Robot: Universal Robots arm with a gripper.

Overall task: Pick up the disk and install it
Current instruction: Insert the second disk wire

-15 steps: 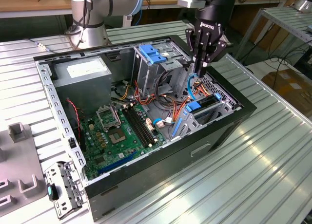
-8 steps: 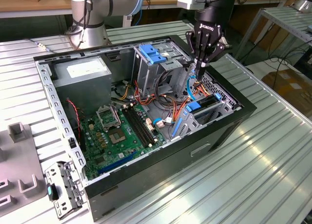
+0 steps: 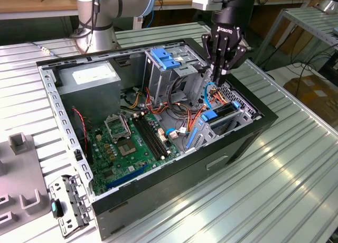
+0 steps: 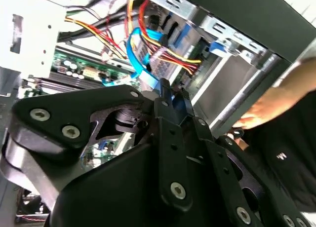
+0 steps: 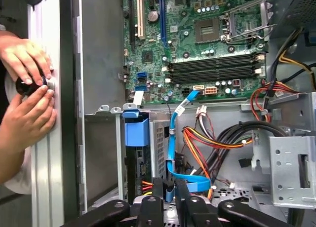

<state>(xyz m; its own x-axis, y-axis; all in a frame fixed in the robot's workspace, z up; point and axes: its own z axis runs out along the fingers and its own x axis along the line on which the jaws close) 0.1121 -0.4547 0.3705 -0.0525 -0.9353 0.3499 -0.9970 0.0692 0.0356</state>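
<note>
First wrist view: disk (image 5: pixel 137 135) beside claw (image 5: pixel 169 193).

Green motherboard (image 3: pixel 132 145) with black memory slots (image 5: pixel 215 71), black case (image 3: pixel 232 148), blue flat cable (image 5: pixel 173 138) — red, orange and yellow wire bundle (image 5: pixel 207 138), blue plastic handle (image 3: pixel 165 59) on silver cage, black gripper (image 3: pixel 221 68), ribbed silver table (image 3: pixel 264 201).

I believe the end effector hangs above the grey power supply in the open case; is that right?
Not quite: in the exterior view the end effector hangs above the drive bay in the open case, not the power supply.
</note>
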